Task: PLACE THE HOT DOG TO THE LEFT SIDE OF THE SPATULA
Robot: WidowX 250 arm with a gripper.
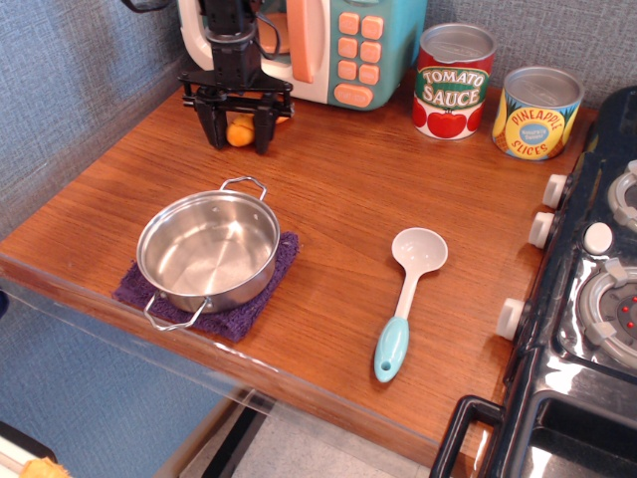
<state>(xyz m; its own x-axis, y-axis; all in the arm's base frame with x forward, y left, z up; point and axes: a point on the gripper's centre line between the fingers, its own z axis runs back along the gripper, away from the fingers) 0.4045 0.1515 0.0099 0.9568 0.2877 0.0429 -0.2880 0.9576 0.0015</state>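
The black gripper (237, 137) stands at the back of the wooden counter, just in front of the toy microwave (333, 45), its fingers narrowed around the orange hot dog (240, 130). The spatula (406, 295) lies well apart, toward the stove (587, 299), right of the steel pot (207, 249).

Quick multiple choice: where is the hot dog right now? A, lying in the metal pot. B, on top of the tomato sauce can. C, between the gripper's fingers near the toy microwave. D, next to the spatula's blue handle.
C: the hot dog sits between the fingers of the gripper at the back of the counter, just in front of the toy microwave, far from the pot and the spatula.
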